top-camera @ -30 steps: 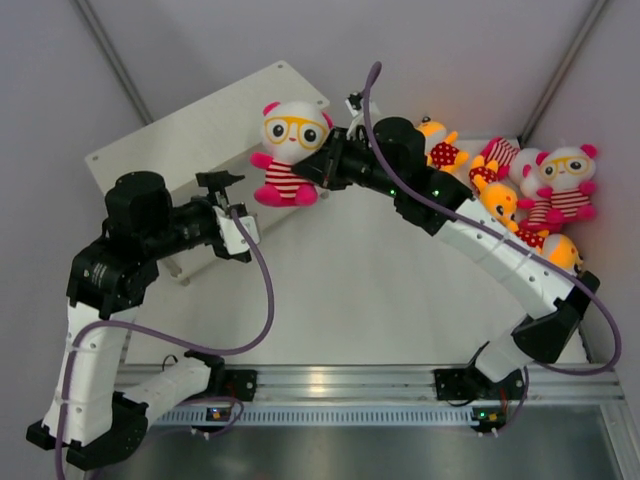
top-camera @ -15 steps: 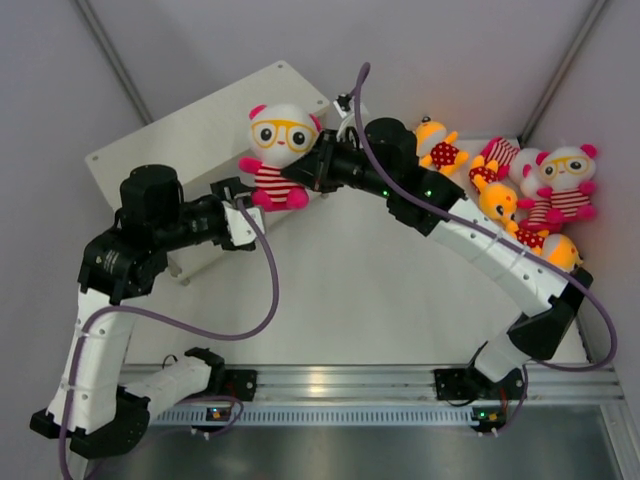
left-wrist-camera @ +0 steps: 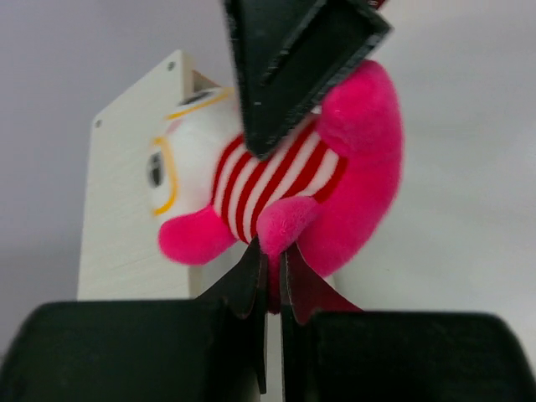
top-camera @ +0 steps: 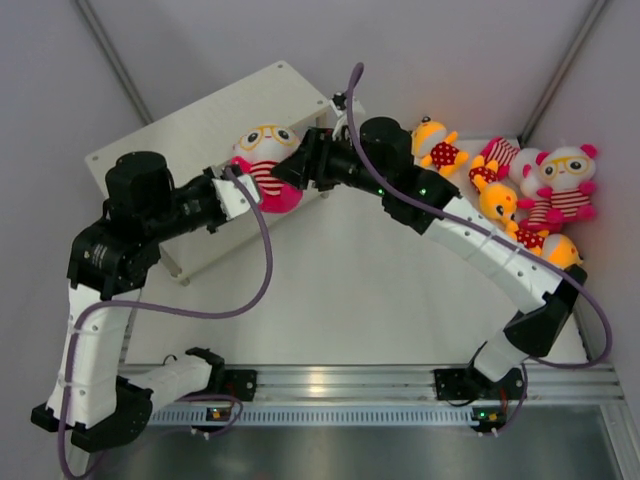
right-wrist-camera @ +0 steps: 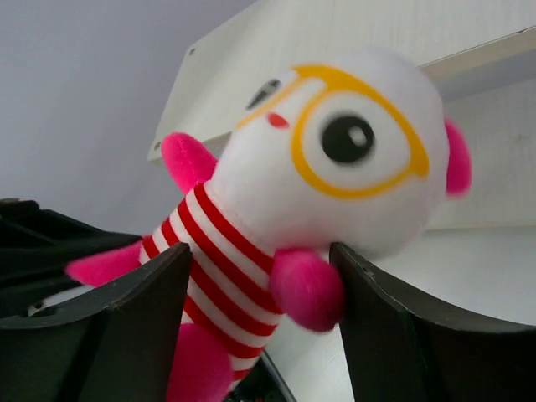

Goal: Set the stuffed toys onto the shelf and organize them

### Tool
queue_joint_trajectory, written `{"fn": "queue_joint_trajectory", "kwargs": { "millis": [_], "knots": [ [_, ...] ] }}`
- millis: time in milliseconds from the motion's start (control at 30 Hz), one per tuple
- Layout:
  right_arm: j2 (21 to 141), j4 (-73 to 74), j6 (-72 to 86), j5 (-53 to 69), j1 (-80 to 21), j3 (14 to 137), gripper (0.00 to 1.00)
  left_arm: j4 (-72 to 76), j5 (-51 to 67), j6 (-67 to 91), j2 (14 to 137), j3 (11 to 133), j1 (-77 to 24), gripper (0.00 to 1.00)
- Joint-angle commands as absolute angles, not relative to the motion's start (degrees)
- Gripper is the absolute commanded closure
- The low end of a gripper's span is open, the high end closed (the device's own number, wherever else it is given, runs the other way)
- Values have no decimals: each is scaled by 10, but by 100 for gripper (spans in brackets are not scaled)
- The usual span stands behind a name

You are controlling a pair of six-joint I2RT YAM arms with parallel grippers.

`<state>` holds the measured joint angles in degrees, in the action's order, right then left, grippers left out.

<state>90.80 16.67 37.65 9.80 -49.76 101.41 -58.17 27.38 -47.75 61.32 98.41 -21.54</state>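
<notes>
A stuffed toy [top-camera: 262, 158] with a white head, yellow glasses and a red-white striped shirt hangs in front of the shelf [top-camera: 190, 130]. My left gripper [top-camera: 240, 187] is shut on one of its pink limbs [left-wrist-camera: 283, 233], pinched between the fingertips [left-wrist-camera: 272, 251]. My right gripper [top-camera: 290, 166] stands open around the toy's body [right-wrist-camera: 226, 260], one pink arm [right-wrist-camera: 308, 289] resting against its right finger [right-wrist-camera: 377, 310]. In the left wrist view the right gripper's finger [left-wrist-camera: 293, 59] lies over the shirt. The cream shelf board [right-wrist-camera: 352, 33] lies behind the toy's head.
Several more stuffed toys lie in a heap at the table's back right: a yellow-orange one [top-camera: 438, 146], another [top-camera: 500, 203] and white-headed ones [top-camera: 568, 180]. Both arms meet over the shelf's right end. A metal rail [top-camera: 340, 380] runs along the near edge.
The right arm carried the toy slightly left. The left gripper came in and shut on a pink limb. The right gripper's jaws opened.
</notes>
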Motion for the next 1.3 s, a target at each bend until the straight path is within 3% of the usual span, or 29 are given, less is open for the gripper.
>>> {"fn": "queue_joint_trajectory", "kwargs": {
  "millis": [0, 267, 400, 500, 667, 767, 900, 1000, 1267],
  "knots": [
    [871, 155, 345, 49, -500, 1036, 31, -549, 168, -390, 638, 1048, -217, 100],
    [720, 147, 323, -70, -452, 909, 25, -420, -18, -425, 644, 1070, -216, 100],
    [659, 154, 309, -112, -439, 866, 23, -352, -39, -447, 647, 1115, -217, 100],
    [628, 166, 298, -138, -432, 846, 23, -344, -119, -487, 671, 1160, -217, 100],
    [595, 172, 283, -162, -429, 810, 21, -287, -190, -516, 633, 1043, -211, 100],
    [586, 165, 279, -159, -428, 788, 21, -308, -140, -469, 632, 983, -158, 100],
    [574, 167, 274, -141, -426, 759, 20, -313, -22, -406, 658, 961, 34, 100],
    [559, 177, 265, -133, -423, 741, 19, -361, 91, -392, 675, 971, 122, 100],
    [517, 188, 243, -126, -389, 708, 16, -463, 220, -429, 619, 940, 138, 100]
  ]
}}
